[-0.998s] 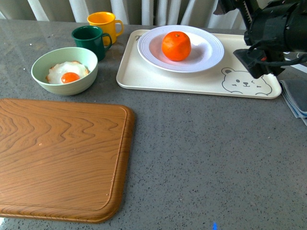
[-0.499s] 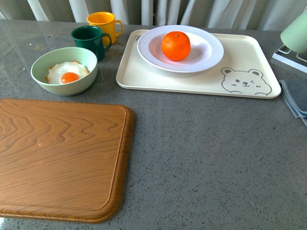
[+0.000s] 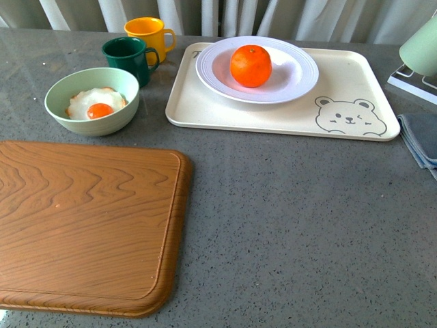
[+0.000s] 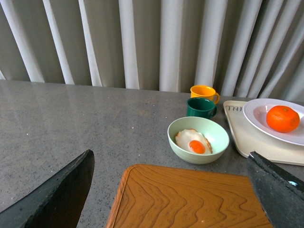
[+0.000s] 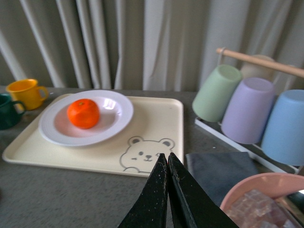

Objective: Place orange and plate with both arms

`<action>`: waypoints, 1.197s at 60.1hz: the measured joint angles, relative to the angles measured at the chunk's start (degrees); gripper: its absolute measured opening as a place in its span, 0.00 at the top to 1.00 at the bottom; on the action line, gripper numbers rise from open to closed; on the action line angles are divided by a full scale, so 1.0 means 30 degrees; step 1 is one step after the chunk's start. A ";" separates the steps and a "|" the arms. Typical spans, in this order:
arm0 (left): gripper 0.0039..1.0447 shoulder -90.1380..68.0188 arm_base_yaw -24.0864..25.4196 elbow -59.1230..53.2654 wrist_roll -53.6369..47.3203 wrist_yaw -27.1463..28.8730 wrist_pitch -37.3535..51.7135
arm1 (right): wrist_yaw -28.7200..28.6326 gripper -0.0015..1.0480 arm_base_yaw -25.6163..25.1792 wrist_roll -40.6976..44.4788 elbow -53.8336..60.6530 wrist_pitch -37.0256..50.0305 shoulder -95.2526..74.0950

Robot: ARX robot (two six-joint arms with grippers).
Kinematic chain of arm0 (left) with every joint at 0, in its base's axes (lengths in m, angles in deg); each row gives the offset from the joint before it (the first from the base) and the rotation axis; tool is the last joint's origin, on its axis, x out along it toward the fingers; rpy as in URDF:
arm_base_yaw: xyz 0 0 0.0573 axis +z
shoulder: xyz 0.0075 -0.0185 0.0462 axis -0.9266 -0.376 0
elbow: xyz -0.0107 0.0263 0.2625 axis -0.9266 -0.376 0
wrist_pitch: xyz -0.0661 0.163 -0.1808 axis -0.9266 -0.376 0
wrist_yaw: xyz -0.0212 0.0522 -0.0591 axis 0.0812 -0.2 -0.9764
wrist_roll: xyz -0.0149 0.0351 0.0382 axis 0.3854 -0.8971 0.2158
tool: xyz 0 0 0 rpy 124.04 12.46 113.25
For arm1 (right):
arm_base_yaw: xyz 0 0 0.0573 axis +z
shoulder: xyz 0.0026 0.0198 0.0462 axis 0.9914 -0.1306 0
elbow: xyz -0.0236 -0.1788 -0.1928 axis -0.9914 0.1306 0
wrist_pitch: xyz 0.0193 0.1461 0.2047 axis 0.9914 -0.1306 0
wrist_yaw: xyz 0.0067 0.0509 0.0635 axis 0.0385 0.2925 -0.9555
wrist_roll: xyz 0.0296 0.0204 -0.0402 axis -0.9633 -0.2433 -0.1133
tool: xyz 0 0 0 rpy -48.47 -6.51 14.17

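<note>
The orange [image 3: 250,65] sits in the middle of the white ribbed plate [image 3: 300,80], which rests on the cream bear tray [image 3: 273,115] at the back of the table. Both also show in the left wrist view, orange [image 4: 282,118] on plate [image 4: 259,118], and in the right wrist view, orange [image 5: 83,113] on plate [image 5: 111,123]. Neither arm shows in the front view. My left gripper [image 4: 173,190] is open and empty, above the wooden board, far from the plate. My right gripper [image 5: 167,164] is shut and empty, near the tray's bear corner.
A large wooden board [image 3: 82,225] lies front left. A pale green bowl [image 3: 92,101] with a fried egg, a dark green mug [image 3: 128,57] and a yellow mug [image 3: 147,33] stand left of the tray. A cup rack [image 5: 251,109], a grey cloth [image 3: 420,137] and a pink bowl [image 5: 259,194] are at the right.
Two seconds ago my right arm hung over the tray's right end in the front view. It has drawn back out of that view. The orange and plate have not moved.
</note>
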 joint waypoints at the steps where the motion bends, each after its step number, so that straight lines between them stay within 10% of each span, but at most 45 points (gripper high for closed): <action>1: 0.08 0.0000 0.0000 0.0000 0.0000 -0.0007 0.0000 | -0.0102 0.98 -0.0117 -0.0007 0.0117 0.0182 -0.0007; 72: 0.08 0.0000 0.0000 0.0000 0.0000 0.0000 0.0000 | -0.0299 0.98 -0.0750 -0.0007 0.1144 -1.0338 1.2233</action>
